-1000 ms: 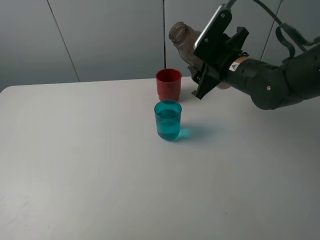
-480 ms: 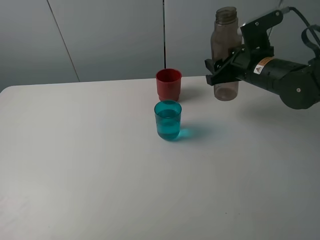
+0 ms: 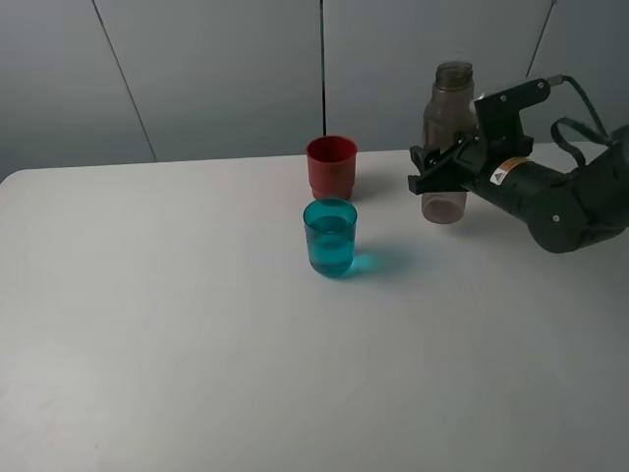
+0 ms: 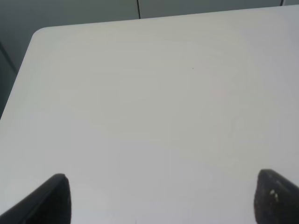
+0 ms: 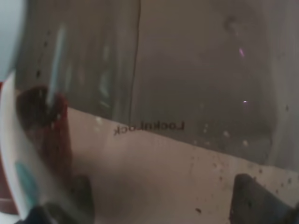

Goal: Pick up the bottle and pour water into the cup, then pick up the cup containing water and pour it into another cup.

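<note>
Slim, smooth bottle (image 3: 448, 118) of smoky translucent plastic, neck threaded, stands upright right of the opaque red cup (image 3: 331, 165). The right gripper (image 3: 438, 177) clamps its middle. The translucent teal tumbler (image 3: 330, 236) sits just before the red cup.

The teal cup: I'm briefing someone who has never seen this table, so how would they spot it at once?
On the white table, find the red cup standing near the far edge. The teal cup stands upright just in front of it, apart from it. Unlike the opaque red cup and the tall smoky bottle off to the right, it is short and see-through blue-green.
</note>
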Available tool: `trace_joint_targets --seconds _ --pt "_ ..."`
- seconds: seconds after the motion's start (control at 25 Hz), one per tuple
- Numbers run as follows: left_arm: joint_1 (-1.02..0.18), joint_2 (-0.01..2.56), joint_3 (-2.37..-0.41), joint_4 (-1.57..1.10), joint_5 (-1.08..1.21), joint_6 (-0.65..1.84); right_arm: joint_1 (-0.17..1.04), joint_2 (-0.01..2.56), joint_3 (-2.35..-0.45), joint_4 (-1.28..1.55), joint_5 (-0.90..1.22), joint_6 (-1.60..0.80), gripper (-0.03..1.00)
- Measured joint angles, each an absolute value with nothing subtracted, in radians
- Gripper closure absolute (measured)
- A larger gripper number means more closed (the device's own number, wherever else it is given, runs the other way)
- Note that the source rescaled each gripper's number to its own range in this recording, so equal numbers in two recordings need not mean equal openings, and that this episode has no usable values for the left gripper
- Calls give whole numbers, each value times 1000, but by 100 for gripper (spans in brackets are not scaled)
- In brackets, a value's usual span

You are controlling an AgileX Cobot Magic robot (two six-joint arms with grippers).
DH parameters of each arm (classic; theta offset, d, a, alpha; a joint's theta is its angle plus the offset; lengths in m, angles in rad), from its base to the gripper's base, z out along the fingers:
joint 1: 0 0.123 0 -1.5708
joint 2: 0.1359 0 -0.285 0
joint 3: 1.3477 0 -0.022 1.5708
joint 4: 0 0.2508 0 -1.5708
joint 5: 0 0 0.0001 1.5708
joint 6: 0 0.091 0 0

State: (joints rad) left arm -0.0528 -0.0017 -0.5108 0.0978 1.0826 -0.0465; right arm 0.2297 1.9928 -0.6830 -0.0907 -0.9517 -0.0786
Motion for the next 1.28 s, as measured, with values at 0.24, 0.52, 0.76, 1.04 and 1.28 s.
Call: trace_joint_targets --seconds 0.24,0.52,0.76,1.04,1.28 --pt "-53 -2 -511 98 1083 -47 230 2067 -655 -64 -1083 -76 94" --pt "-53 -2 -511 98 1083 -47 230 2106 -655 -64 -1100 -69 94" --pt "-53 -2 -511 98 1083 -47 230 2114 -655 -64 -1114 -66 79" --pt "-53 -2 -511 98 1083 -47 230 2091 -652 -68 -1107 -61 -2" --pt "-53 -2 -511 98 1083 -47 230 1968 -645 -58 -1111 -54 -2"
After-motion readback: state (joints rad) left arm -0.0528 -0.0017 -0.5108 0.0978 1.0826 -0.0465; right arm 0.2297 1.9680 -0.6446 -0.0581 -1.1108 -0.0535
